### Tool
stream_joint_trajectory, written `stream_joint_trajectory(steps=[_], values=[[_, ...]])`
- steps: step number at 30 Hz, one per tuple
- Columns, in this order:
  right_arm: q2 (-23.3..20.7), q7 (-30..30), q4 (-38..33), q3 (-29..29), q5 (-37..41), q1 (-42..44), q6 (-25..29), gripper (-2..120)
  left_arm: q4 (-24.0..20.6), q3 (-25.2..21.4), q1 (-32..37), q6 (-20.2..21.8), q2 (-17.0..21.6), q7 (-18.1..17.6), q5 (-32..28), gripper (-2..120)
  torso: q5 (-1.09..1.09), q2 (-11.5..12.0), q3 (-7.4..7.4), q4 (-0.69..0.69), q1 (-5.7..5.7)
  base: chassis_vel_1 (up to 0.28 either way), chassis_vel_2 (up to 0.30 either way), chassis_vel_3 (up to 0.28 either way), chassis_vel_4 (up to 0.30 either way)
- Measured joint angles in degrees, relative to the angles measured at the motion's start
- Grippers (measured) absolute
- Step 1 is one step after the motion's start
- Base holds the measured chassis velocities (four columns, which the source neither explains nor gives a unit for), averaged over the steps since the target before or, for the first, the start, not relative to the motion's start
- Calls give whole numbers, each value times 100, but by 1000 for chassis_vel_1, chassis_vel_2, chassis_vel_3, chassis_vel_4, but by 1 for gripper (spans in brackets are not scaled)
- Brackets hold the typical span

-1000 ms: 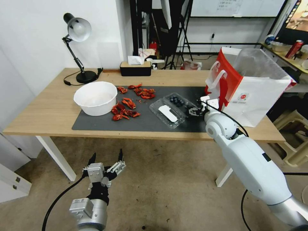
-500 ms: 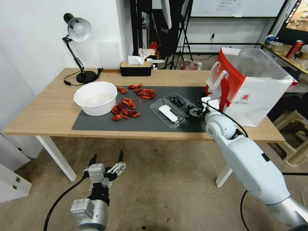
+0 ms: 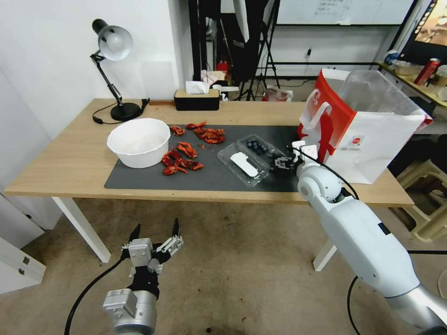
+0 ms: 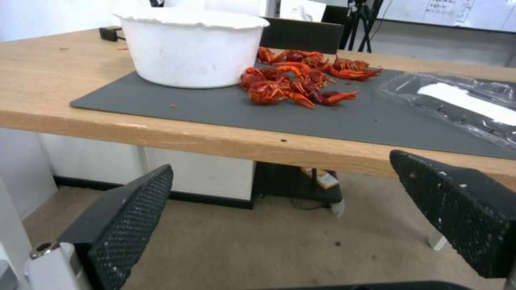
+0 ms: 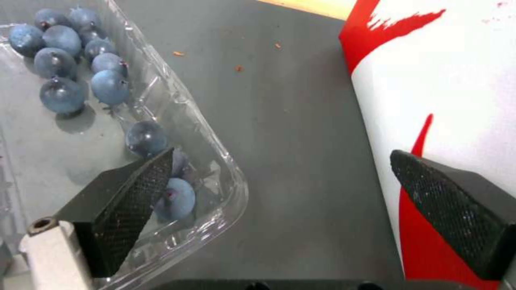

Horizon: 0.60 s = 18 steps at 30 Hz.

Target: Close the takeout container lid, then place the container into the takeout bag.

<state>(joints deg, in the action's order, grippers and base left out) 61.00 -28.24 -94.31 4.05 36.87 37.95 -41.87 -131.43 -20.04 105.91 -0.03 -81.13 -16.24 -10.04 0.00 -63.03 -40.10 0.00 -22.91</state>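
Note:
The takeout container (image 3: 257,146) lies open on the dark mat, its tray holding blueberries (image 5: 64,60). Its lid (image 3: 243,164), with a white label, lies flat beside the tray on the near side, and also shows in the left wrist view as the lid (image 4: 462,100). My right gripper (image 3: 281,163) is open at the tray's right corner. In the right wrist view this gripper (image 5: 282,157) has one finger over the tray's rim (image 5: 215,133) and the other by the takeout bag (image 5: 446,80). The red and white bag (image 3: 363,130) stands upright at the mat's right end. My left gripper (image 3: 156,232) hangs open below the table's front edge.
A white bowl (image 3: 138,141) and a scatter of red crayfish (image 3: 186,151) lie on the mat (image 3: 209,174) left of the container. A desk lamp (image 3: 114,44) and a tissue box (image 3: 196,99) stand at the table's back. Stools stand on the floor at the right.
My right arm has edged slightly left, toward the container. The left arm and the other things on the table have not moved, but the bag's front has shifted slightly right.

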Motion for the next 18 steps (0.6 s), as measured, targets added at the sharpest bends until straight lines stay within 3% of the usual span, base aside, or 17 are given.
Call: stream_joint_trajectory(steps=[18], values=[[-52,-332,-173,-4,215,81,-11,100,11,5,-4,-18,4,-18,5,100,0,1,0,0,-1,0,0,0,0]])
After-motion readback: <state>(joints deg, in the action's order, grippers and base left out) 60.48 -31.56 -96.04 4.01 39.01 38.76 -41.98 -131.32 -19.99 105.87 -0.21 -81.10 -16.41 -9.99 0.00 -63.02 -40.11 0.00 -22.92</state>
